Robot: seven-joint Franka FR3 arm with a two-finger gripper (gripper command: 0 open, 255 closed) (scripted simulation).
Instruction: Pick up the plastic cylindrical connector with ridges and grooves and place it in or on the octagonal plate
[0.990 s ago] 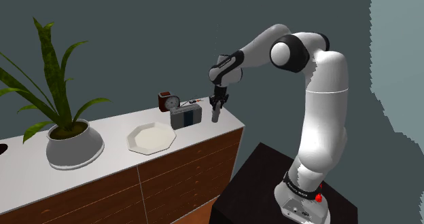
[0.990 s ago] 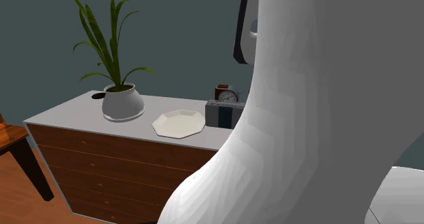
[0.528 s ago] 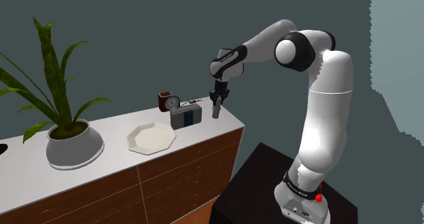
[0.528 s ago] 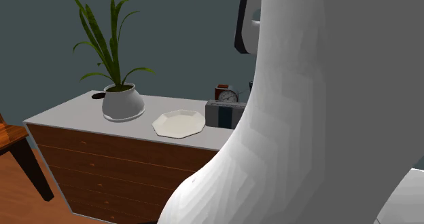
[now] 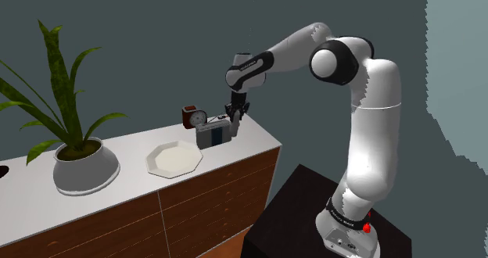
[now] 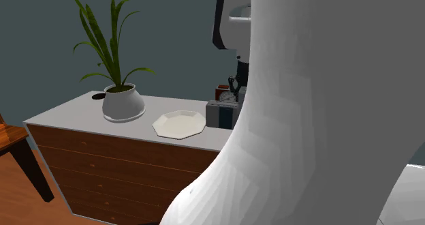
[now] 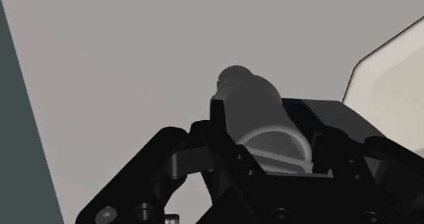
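when close up, grey connector (image 7: 253,97) within claw (image 7: 270,144)

Home room: wooden sideboard (image 5: 205,195) with drawers, potted plant (image 5: 84,169), small clock (image 5: 190,116) (red-cased).

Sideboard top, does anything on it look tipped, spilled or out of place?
Nothing stands out. The white octagonal plate lies flat and bare; the white-potted green plant, grey box and small red clock stand upright. The black gripper clasps the grey ridged cylindrical connector above the sideboard.
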